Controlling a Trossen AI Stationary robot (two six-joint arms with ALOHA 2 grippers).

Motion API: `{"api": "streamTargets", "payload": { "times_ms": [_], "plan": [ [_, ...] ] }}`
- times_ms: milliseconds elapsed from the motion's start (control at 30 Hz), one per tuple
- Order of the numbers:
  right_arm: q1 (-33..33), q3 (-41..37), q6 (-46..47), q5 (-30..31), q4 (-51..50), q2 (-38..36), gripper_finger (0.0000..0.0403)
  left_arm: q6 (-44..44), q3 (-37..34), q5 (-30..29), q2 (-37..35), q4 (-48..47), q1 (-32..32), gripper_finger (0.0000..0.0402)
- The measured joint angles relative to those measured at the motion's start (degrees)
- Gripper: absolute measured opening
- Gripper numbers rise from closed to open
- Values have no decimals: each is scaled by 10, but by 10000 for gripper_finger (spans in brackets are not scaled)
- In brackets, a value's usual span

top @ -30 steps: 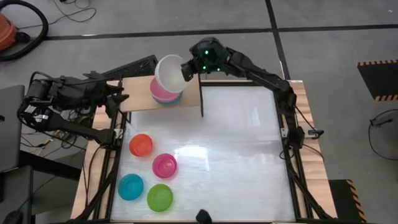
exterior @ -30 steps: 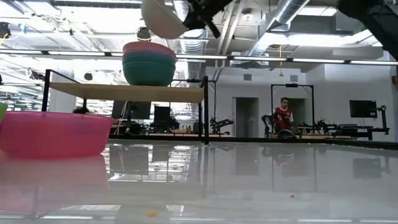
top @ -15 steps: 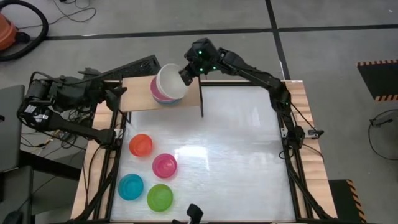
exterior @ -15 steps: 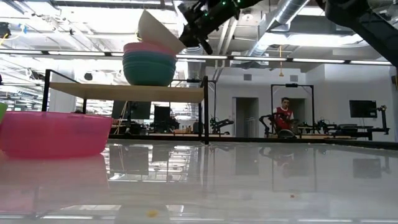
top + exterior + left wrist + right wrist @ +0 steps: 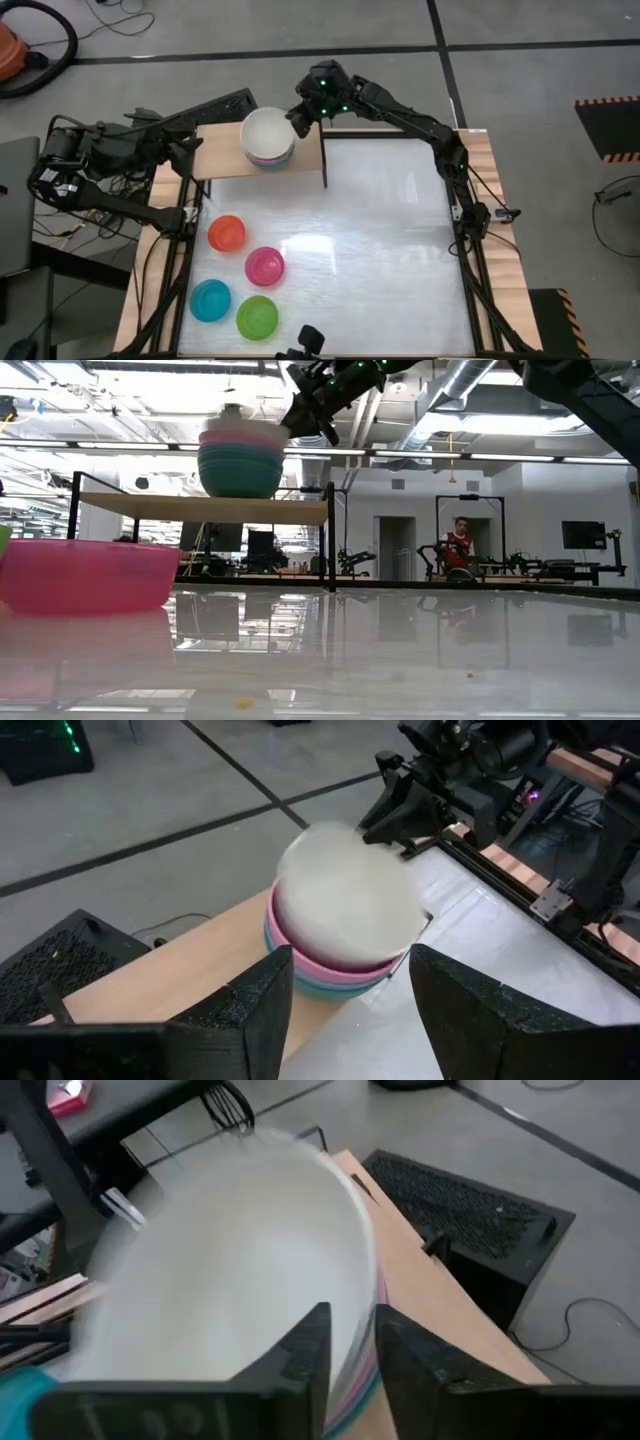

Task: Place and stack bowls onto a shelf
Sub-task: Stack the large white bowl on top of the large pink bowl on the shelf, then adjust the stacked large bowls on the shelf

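Your right gripper (image 5: 297, 118) sits over the back of the table at the shelf (image 5: 215, 152), right beside the bowl stack. In the right wrist view its two dark fingers (image 5: 300, 1355) straddle the near rim of the cream-white bowl (image 5: 230, 1280), with a narrow gap between them; you cannot tell from the frames whether they pinch the rim or stand just clear of it. The bowl itself is motion-blurred in both wrist views. In the high view the cream-white bowl (image 5: 267, 135) lies level on top of the stack on the shelf's right half, near the black upright leg (image 5: 324, 160). In the low view the stack shows a pink bowl (image 5: 240, 438) over blue-grey or teal bowls (image 5: 240, 470), with the white one only a faint blur at the top. Your left gripper (image 5: 345, 1010) waits off the table's left rear corner, its fingers set about half open and holding nothing, pointed at the stack. On the white tabletop (image 5: 380, 260), front left, four bowls lie loose and apart: red (image 5: 226, 234), magenta (image 5: 265, 267), cyan (image 5: 210, 300) and lime (image 5: 257, 317). In the low view the magenta bowl (image 5: 85, 572) fills the left foreground, and a person (image 5: 456, 548) sits far back in the room.
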Motion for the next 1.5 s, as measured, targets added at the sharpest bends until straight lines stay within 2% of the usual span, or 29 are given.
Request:
{"api": "streamTargets", "payload": {
  "times_ms": [200,333,467,567,700,867,933,1067,1233,1333,1500],
  "plan": [
    [-8,0,-1,0,41,0,174,-1,0,0,0,0,0,186],
    [-17,0,0,-20,62,-14,195,-1,0,0,0,0,0,186],
    [-4,0,-20,-81,70,-48,191,-1,0,8,0,0,0,186],
    [14,0,-51,-90,29,-72,182,-1,1,49,5,-3,0,186],
    [30,-1,-74,-75,-17,-114,174,-22,1,112,31,-62,0,186],
    [45,1,-76,-22,-47,-178,170,-46,-15,128,92,-131,0,186],
    [50,0,-78,6,-65,-198,171,-46,-46,138,106,-122,0,186],
    [54,0,-80,55,-98,-234,171,-46,-148,197,106,-78,0,186],
    [53,1,-80,107,-139,-266,170,-76,-317,283,53,44,-1,186],
    [53,0,-79,117,-160,-268,169,-107,-408,302,20,104,-1,186],
    [55,1,-50,117,-205,-249,169,-168,-513,324,-6,134,-1,186]
  ]
}}
